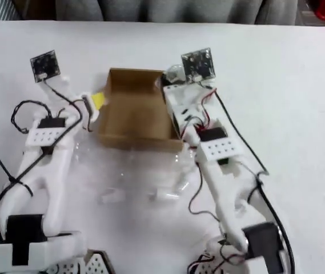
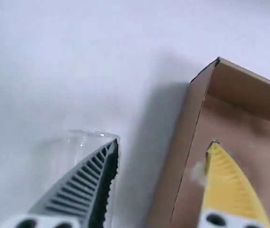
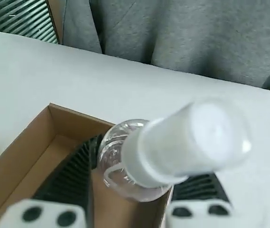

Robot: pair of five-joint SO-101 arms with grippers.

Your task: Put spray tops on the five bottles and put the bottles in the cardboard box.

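- The bottle (image 3: 118,164) is held in the right gripper (image 3: 130,178), its dark fingers (image 3: 70,168) closed on either side of the clear body.
- Its long axis runs along the fingers. The top (image 3: 191,140) points back up at the wrist camera and the base points down toward the box (image 3: 28,149).
- The body is clear and round-shouldered. The top is white, cylindrical and seated on the neck.
- In the high view the bottle (image 1: 175,73) is at the box's (image 1: 136,140) far right corner, over the wall. I cannot tell whether its base is inside or on the rim.
- The left gripper (image 2: 164,145) is spread wide and straddles the box's (image 2: 184,147) left wall. The yellow finger (image 2: 227,183) is inside and the grey finger (image 2: 85,180) is outside.
- A clear piece (image 2: 73,145) lies just beside the grey finger on the table (image 2: 78,57). I cannot tell whether they touch.
- From above, the left gripper (image 1: 96,103) is at the box's left wall, near the far end.
- Loose tops (image 1: 165,195) lie on the table (image 1: 288,85) in front of the box, between the arms.
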